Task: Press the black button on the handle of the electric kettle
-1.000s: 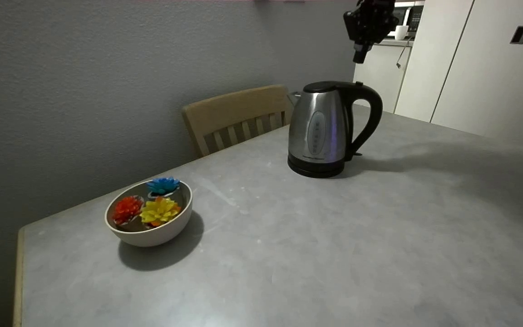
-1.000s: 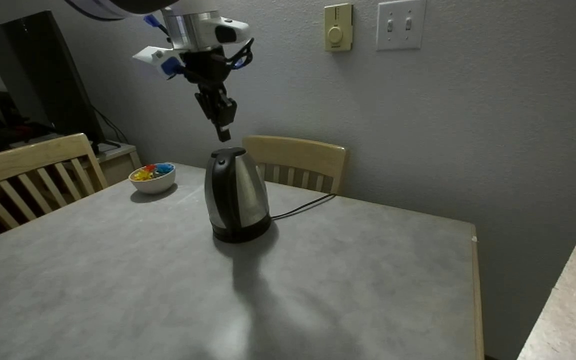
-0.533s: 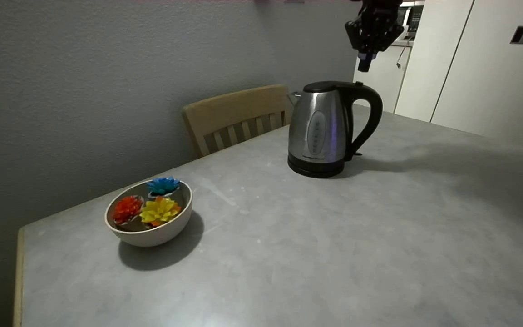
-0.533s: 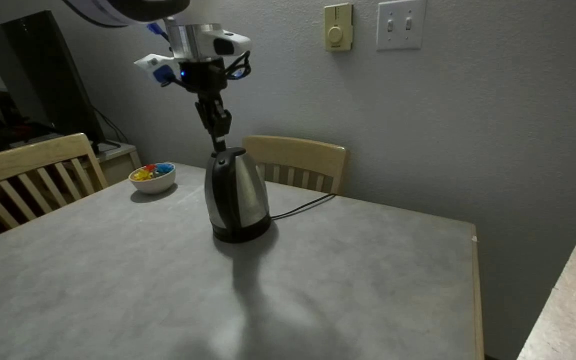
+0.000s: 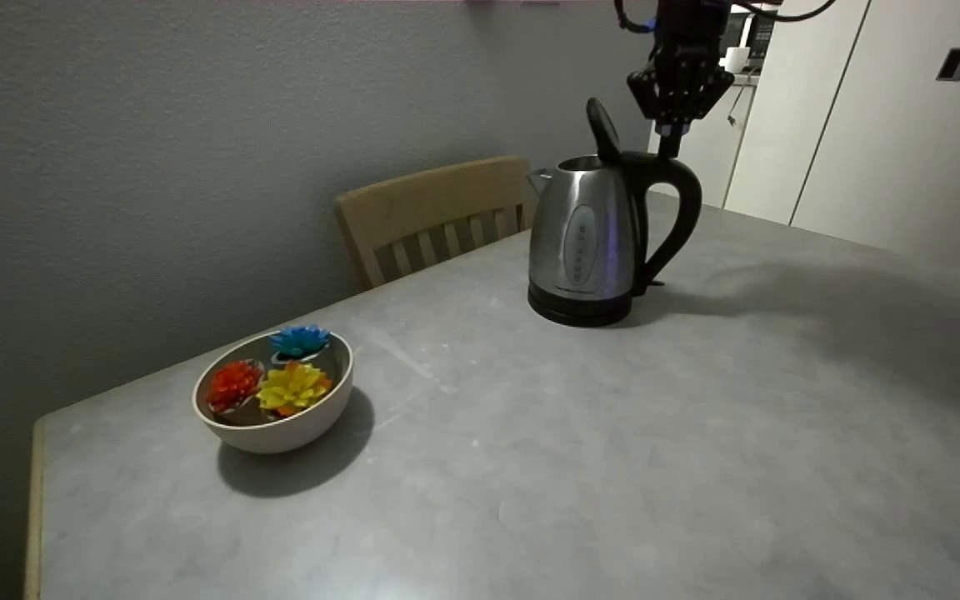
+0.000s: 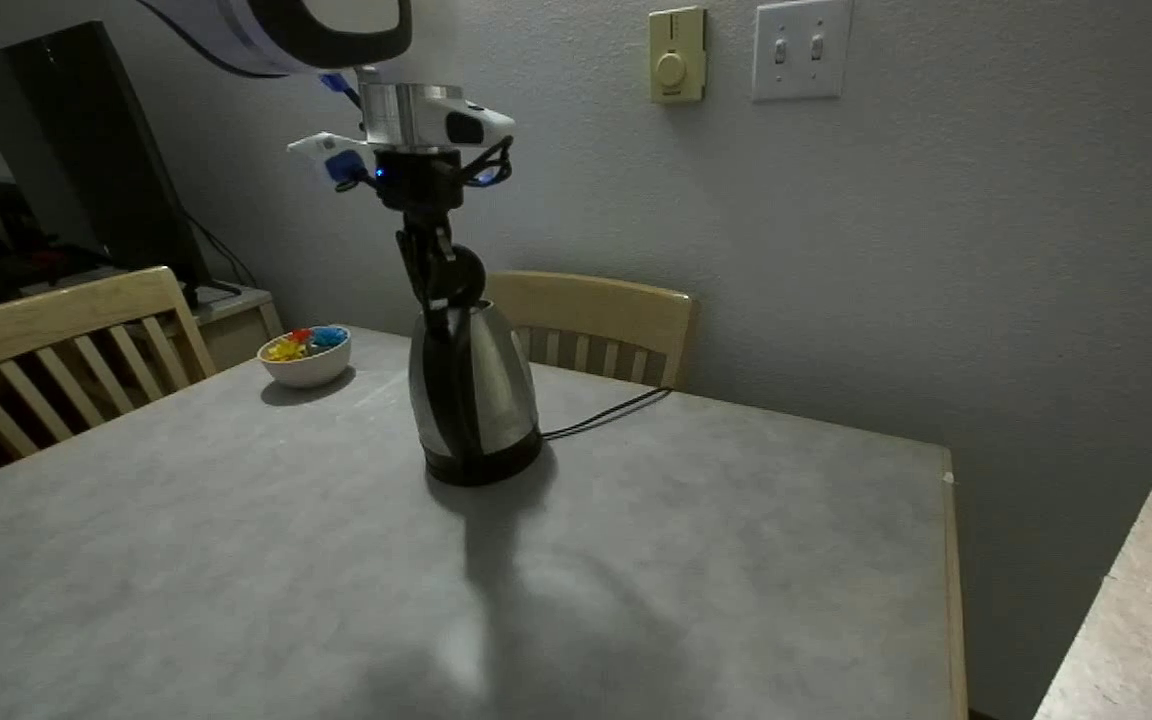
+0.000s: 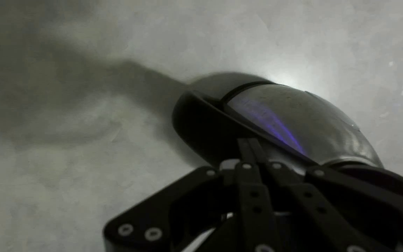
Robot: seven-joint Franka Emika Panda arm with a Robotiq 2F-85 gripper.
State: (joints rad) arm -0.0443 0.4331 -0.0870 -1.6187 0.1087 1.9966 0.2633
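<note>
The electric kettle (image 5: 588, 250) stands upright on the table; its steel body also shows in an exterior view (image 6: 504, 380) and the wrist view (image 7: 303, 119). Its black lid (image 5: 602, 129) is tilted up, with the mouth open. The black handle (image 5: 687, 196) also shows in the wrist view (image 7: 201, 127). My gripper (image 5: 669, 155) points down, its tips together with nothing between them. The tips meet the top of the handle just behind the lid, also in an exterior view (image 6: 439, 328) and the wrist view (image 7: 248, 140). The black button is hidden at the fingertips.
A white bowl (image 5: 280, 435) with red, blue and yellow flowers stands on the grey table (image 5: 530, 467). Wooden chairs (image 5: 438, 200) stand at the table's edge by the wall. A black cord (image 6: 606, 412) runs from the kettle's base to the edge.
My gripper has come down from above the kettle onto the top of the handle, staying shut. The lid has swung from closed to upright. The kettle body and the bowl have not moved.
</note>
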